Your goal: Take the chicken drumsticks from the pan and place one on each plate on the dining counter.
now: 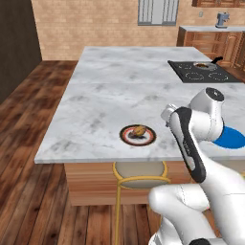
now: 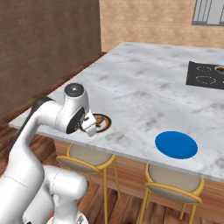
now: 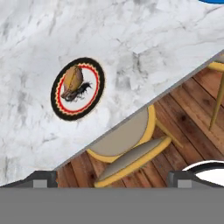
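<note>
The marble worktop carried a dark-rimmed plate near its front edge, with a tan drumstick lying on it. A plain blue plate sat on the same slab, further along the front edge and apart from the first. A black stovetop was set into the far corner, with a pan on it.

Bright blue round flat plate: partly hidden behind white arm in left base view, cut by top edge in hand view. Round grey metal pan on black stovetop: cut by right edge, contents too small to tell.
</note>
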